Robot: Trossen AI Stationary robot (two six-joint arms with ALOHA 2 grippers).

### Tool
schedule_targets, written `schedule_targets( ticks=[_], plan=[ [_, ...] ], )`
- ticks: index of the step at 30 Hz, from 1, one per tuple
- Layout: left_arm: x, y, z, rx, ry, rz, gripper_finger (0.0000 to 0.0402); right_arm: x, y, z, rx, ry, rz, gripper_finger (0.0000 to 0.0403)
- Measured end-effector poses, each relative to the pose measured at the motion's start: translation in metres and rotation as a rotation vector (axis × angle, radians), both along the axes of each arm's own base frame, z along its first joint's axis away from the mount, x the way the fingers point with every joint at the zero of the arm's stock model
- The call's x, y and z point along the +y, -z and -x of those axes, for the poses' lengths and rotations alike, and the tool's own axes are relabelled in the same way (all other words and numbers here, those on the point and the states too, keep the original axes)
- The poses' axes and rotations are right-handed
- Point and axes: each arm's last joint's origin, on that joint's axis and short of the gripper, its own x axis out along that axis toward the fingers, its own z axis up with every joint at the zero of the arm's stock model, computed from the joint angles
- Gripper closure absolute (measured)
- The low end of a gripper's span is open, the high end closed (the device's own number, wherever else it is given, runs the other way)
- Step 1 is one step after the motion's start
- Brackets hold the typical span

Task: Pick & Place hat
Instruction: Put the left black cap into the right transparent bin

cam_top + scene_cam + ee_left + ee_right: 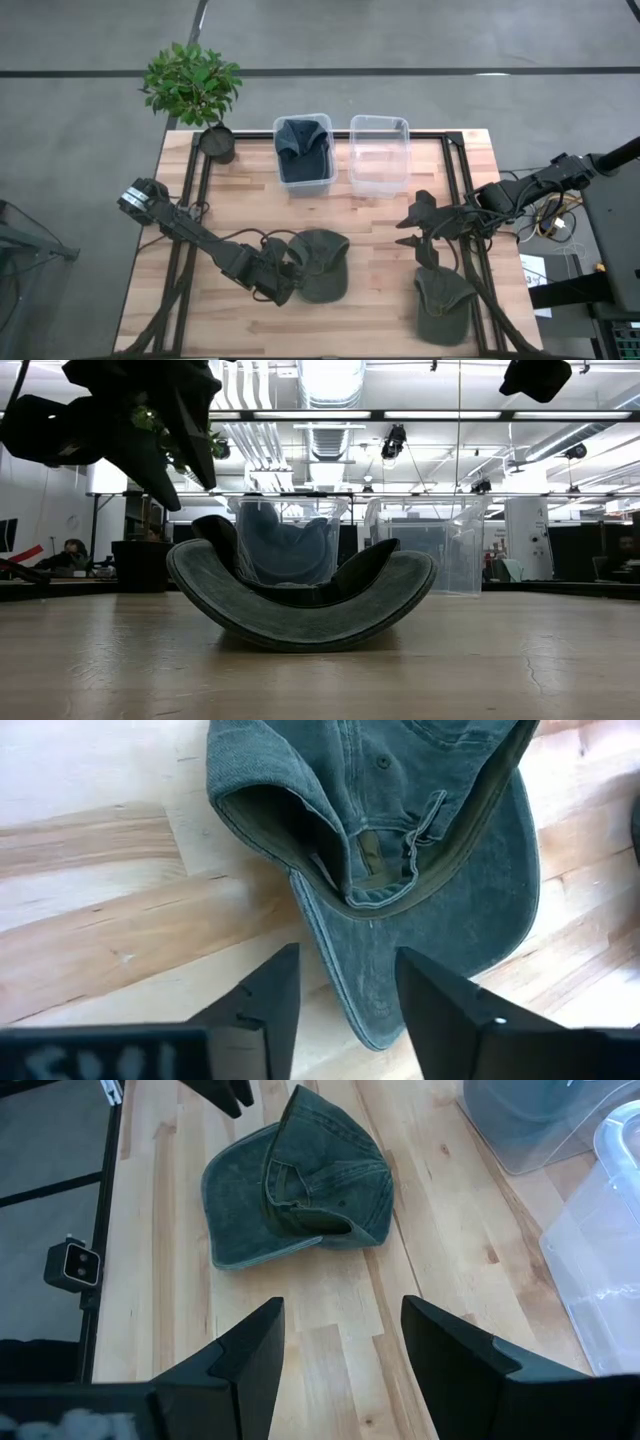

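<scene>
A faded green cap lies in the middle of the table. In the low view the green cap rests on the middle of its curved brim, whose ends turn up. My left gripper hovers open over the cap's left side. In the left wrist view my left gripper has its fingers standing on either side of the brim, above it and not touching. My right gripper is open and raised right of the cap, facing the cap. A second green cap lies by the near right corner.
Two clear bins stand at the far edge: the left bin holds a dark blue cloth item, and the right bin holds nothing I can see. A potted plant stands at the far left corner. Bare wood shows between the caps and the bins.
</scene>
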Motion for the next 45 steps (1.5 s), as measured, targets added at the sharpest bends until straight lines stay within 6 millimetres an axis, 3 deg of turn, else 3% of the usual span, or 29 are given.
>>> schedule_targets(
  ticks=[7,32,36,42,45],
  plan=[
    [0.0,0.002,-0.004,-0.012,-0.01,0.01,0.0234,0.0,0.0,0.0,0.0,0.0,0.0,0.0207],
    [-0.001,0.057,-0.03,0.096,-0.068,0.026,0.0237,0.0,0.0,0.0,0.001,0.002,-0.004,0.0207],
    [-0.001,0.059,-0.031,0.094,-0.066,0.032,0.0273,0.0,0.0,0.0,0.001,0.002,-0.004,0.0207],
    [0.0,0.061,-0.033,0.024,-0.096,-0.01,0.0384,0.0,0.0,0.0,0.002,0.002,-0.004,0.0207],
    [0.001,0.057,-0.032,-0.01,-0.098,-0.015,0.0391,0.0,0.0,0.0,0.002,0.002,-0.004,0.0207]
  ],
)
